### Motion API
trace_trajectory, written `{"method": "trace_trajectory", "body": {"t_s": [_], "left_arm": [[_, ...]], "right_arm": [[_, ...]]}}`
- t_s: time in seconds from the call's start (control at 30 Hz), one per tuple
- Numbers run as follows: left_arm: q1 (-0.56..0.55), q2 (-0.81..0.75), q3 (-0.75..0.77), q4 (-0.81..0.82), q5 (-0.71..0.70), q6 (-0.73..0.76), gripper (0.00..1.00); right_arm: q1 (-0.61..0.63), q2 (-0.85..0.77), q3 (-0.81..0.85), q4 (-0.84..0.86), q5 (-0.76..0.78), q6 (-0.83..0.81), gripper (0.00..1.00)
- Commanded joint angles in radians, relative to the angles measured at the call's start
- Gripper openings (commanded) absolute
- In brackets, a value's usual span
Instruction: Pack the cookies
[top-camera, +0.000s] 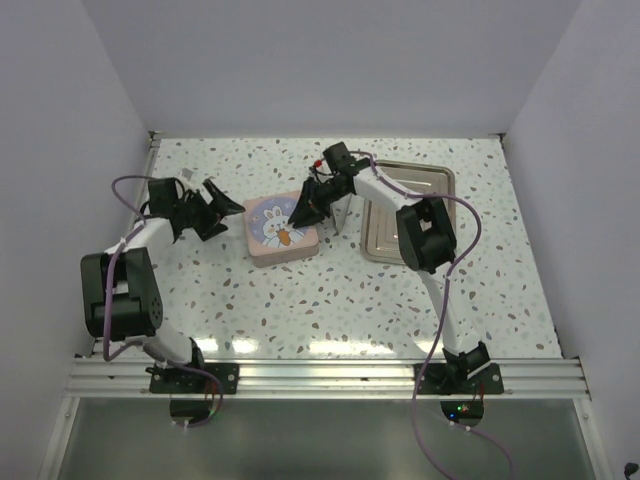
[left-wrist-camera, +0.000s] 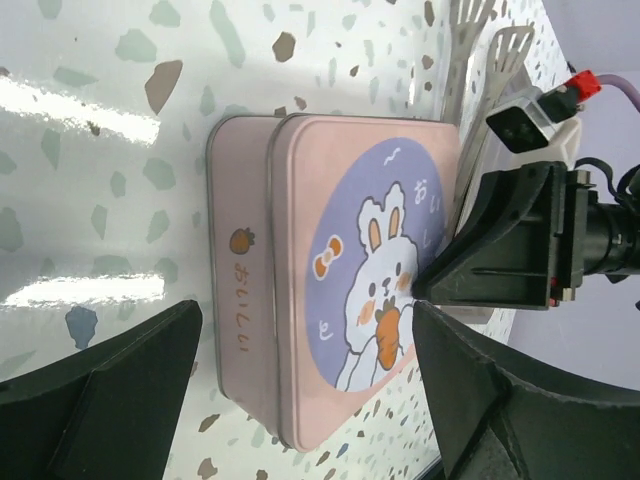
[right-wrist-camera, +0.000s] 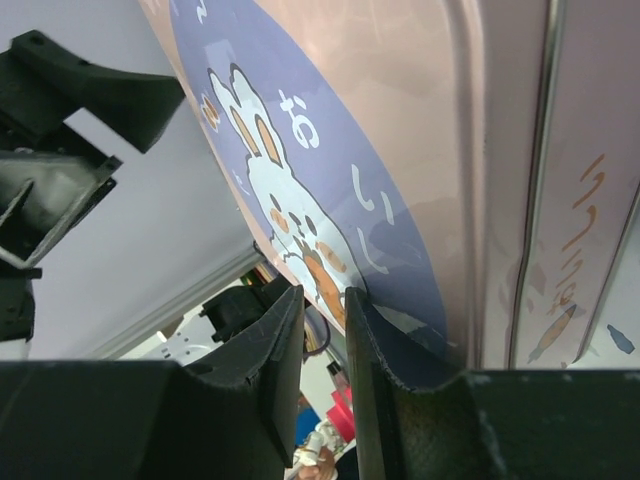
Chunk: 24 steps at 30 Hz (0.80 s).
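A pink square tin (top-camera: 282, 228) with a rabbit and carrot on its lid lies shut on the speckled table. No cookies show in any view. My right gripper (top-camera: 300, 215) is over the tin's right half, its tips down on the lid; in the right wrist view its jaws (right-wrist-camera: 322, 295) stand nearly together with nothing between them, against the lid (right-wrist-camera: 400, 150). My left gripper (top-camera: 228, 207) is open and empty just left of the tin; in the left wrist view (left-wrist-camera: 305, 330) its fingers straddle the sight of the tin (left-wrist-camera: 340, 280), with the right gripper (left-wrist-camera: 500, 240) beyond.
A metal tray (top-camera: 425, 185) lies right of the tin, partly under my right arm. White walls close in the table on the left, back and right. An aluminium rail (top-camera: 320, 375) runs along the near edge.
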<state>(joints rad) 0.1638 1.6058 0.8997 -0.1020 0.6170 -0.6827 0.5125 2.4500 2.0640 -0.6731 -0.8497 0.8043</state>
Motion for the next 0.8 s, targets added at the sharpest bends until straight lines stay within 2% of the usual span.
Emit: {"method": "trace_trajectory", "body": {"t_s": [0.0, 0.2, 0.4, 0.6, 0.77], "left_arm": [[0.011, -0.073, 0.051, -0.062, -0.029, 0.041, 0.92], [0.01, -0.15, 0.054, -0.123, -0.063, 0.077, 0.92], [0.009, -0.221, 0.01, -0.148, -0.085, 0.094, 0.92], [0.011, -0.337, -0.01, -0.215, -0.144, 0.086, 0.92], [0.011, -0.438, 0.024, -0.394, -0.226, 0.101, 0.92]], "right_arm": [[0.008, -0.057, 0.051, -0.013, 0.041, 0.001, 0.28], [0.006, -0.118, 0.079, -0.028, 0.049, -0.008, 0.31], [0.008, -0.206, 0.073, -0.065, 0.06, -0.048, 0.38], [0.008, -0.396, -0.011, -0.115, 0.084, -0.125, 0.5], [0.008, -0.655, -0.158, -0.158, 0.165, -0.207, 0.57]]}}
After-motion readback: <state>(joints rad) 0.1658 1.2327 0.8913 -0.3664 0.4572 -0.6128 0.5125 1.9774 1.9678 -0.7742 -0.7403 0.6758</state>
